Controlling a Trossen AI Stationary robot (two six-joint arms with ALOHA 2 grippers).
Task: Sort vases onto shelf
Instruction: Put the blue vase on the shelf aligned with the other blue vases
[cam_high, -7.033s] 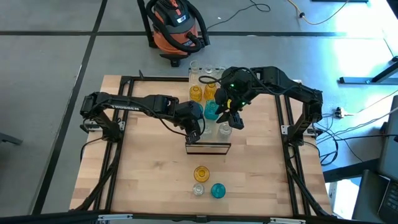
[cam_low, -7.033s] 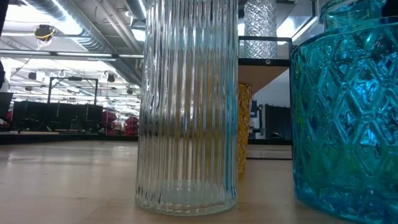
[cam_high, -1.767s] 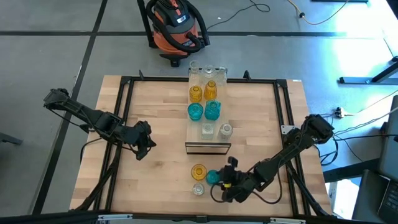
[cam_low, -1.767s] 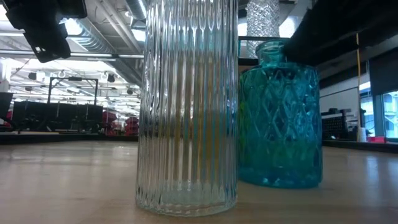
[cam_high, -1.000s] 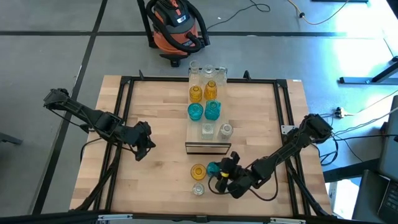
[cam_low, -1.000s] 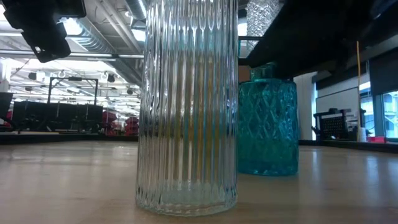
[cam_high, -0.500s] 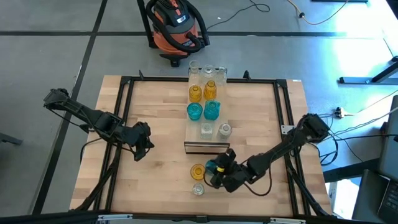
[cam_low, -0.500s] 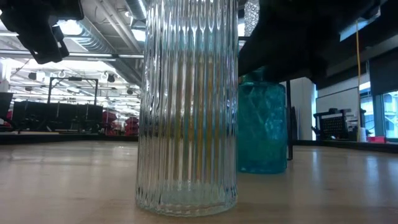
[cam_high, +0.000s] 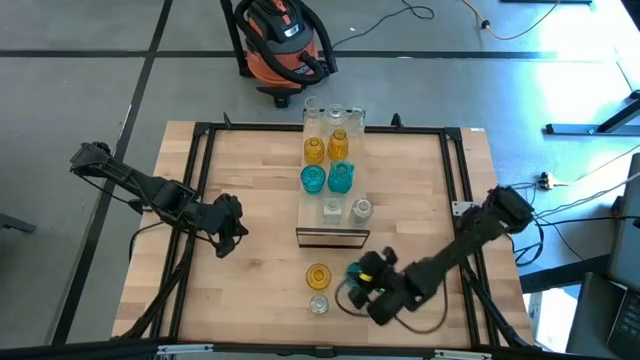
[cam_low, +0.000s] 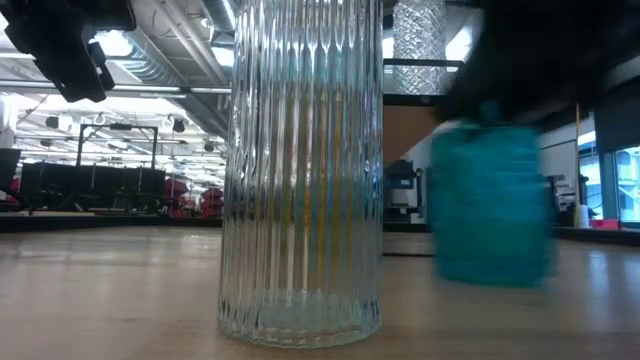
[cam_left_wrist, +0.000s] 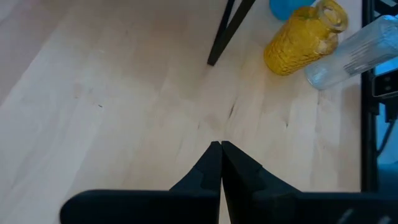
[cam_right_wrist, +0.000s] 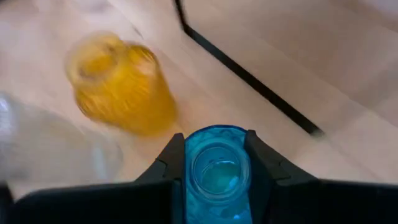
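Grey concrete floor is surrounding the light-wood bench (cam_high: 250, 290), with an orange shop vacuum (cam_high: 282, 40) sitting just beyond its far edge. On the bench the shelf (cam_high: 334, 190) is lying along the middle, its dark front edge facing the near side. 8 vases are standing on its top in pairs: 2 clear ones (cam_high: 325, 118) at the far end, then 2 amber ones (cam_high: 328, 149), then 2 teal ones (cam_high: 328, 179), then 2 clear ones (cam_high: 346, 210) nearest the front edge.

In front of the shelf an amber vase (cam_high: 318, 277) and a ribbed clear vase (cam_high: 318, 305) are standing on the bench close together; the low view is showing the clear one upright, filling the middle.

Right gripper (cam_high: 362, 283) is working low at the near side, just beside those 2. In the right wrist view its jaws are clamped on the neck of a teal vase (cam_right_wrist: 217, 168), 1 finger on each side of the open mouth. The low view shows this teal vase blurred and seemingly clear of the bench.

Left gripper (cam_high: 232, 228) is waiting over the left part of the bench, well apart from the shelf, jaws pressed together with nothing between them.
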